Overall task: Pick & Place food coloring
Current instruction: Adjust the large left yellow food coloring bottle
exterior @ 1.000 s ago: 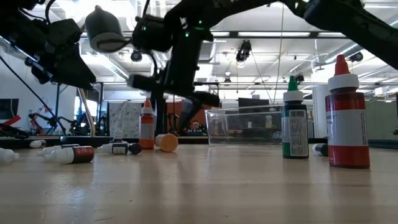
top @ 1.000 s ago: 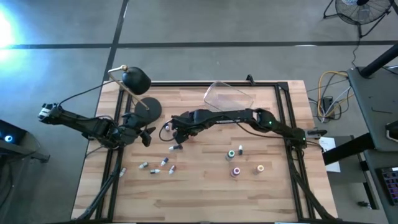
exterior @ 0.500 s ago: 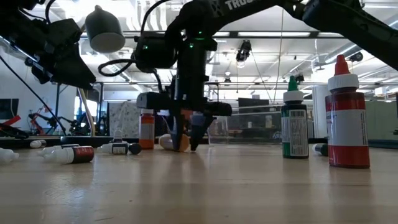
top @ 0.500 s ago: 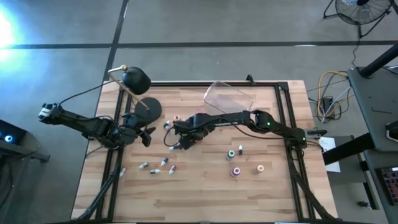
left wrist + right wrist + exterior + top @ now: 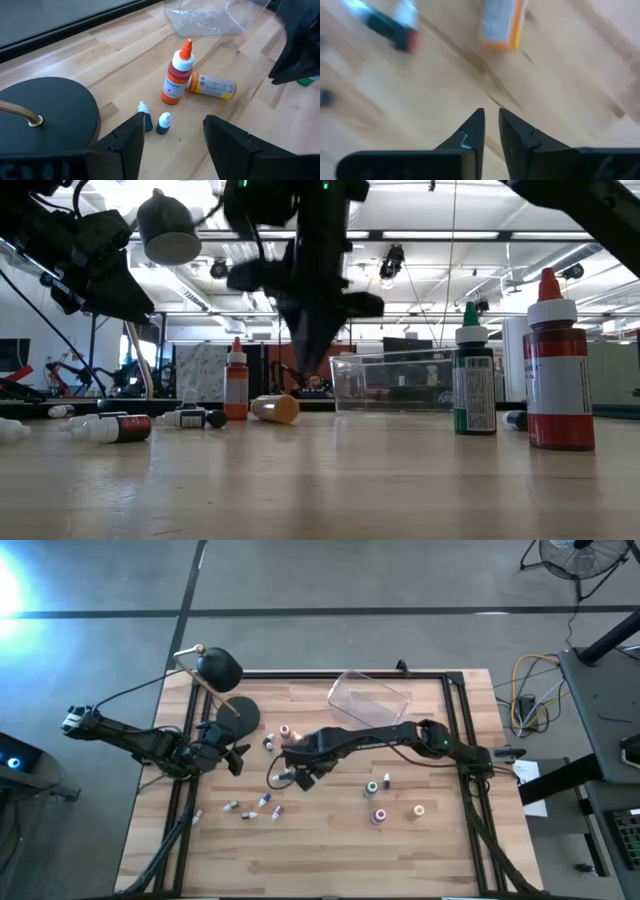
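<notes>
Overhead, the right gripper (image 5: 304,777) hung above the wooden table (image 5: 330,855), near its middle, on an arm stretched in from the right side. In its wrist view the two dark fingers (image 5: 474,127) stood almost pressed together, with only a thin slit between the tips and nothing pinched there. Bare wood lay beneath them, and a lying orange bottle (image 5: 502,22) of food coloring rested on the table a short way beyond the tips, untouched. From the low view the gripper (image 5: 310,365) pointed down, clear of the tabletop, with that same bottle (image 5: 275,408) on its side below and a little to one side.

An upright orange bottle (image 5: 176,80) with a pointed cap stood just beside the lying one. Two tiny dark bottles (image 5: 164,122) lay near the round lamp base (image 5: 45,115). Several more small bottles (image 5: 255,808) were scattered toward the front left of the table, while a green bottle (image 5: 473,370) and a red bottle (image 5: 558,370) stood upright to the right.

The clear plastic tub (image 5: 368,695) sat at the table's back edge; nothing lay inside.

The left gripper (image 5: 238,755) waited by the lamp (image 5: 218,668), fingers spread and empty.
</notes>
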Robot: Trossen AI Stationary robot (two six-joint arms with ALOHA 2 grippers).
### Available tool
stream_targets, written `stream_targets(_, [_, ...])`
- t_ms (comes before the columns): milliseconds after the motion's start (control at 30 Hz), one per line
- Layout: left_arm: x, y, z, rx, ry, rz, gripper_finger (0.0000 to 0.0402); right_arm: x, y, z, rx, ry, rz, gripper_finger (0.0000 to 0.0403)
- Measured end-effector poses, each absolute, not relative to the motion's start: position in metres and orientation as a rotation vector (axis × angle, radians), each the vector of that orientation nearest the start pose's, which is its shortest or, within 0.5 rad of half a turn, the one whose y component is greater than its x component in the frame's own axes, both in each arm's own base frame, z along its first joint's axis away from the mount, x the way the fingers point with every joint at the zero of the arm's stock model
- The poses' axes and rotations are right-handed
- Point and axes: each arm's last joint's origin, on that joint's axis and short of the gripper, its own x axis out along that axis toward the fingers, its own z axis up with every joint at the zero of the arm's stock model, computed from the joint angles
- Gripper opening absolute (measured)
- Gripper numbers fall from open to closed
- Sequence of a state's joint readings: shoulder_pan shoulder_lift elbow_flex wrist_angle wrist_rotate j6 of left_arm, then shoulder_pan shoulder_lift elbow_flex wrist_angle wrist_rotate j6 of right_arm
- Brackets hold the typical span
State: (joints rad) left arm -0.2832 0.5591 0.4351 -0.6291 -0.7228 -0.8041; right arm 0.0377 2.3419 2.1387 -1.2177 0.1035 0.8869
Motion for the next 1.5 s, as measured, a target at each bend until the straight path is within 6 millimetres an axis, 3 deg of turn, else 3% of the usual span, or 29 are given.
stream_targets(133, [0.113, -0.013, 0.212, -0.38, 0.454, 0.642, 0.0177, 0.478, -0.001, 0.224, 0.675, 1.139, -0.624, 0.01])
stream_targets(267, [0.113, -0.013, 0.212, -0.379, 0.454, 0.642, 0.0177, 0.485, -0.014, 0.225, 0.677, 1.069, -0.602, 0.0166])
stream_targets(433, [0.113, -0.013, 0.212, -0.39, 0.451, 0.644, 0.0177, 0.484, -0.025, 0.208, 0.651, 1.087, -0.659, 0.023])
stream_targets(633, [0.113, -0.013, 0.212, -0.403, 0.447, 0.647, 0.0177, 0.49, -0.03, 0.187, 0.6, 1.085, -0.631, 0.0261])
stream_targets(833, [0.113, -0.013, 0.212, -0.408, 0.445, 0.648, 0.0177, 0.493, -0.031, 0.167, 0.585, 1.127, -0.646, 0.0254])
stream_targets(1033, [0.113, -0.013, 0.212, -0.412, 0.444, 0.649, 0.0177, 0.491, -0.035, 0.15, 0.58, 1.154, -0.664, 0.0219])
stream_targets(1333, [0.113, -0.013, 0.212, -0.427, 0.439, 0.654, 0.0177, 0.487, -0.031, 0.15, 0.645, 1.221, -0.593, 0.0116])
stream_targets(1500, [0.113, -0.013, 0.212, -0.429, 0.438, 0.654, 0.0177, 0.485, -0.019, 0.156, 0.682, 1.283, -0.549, 0.0106])
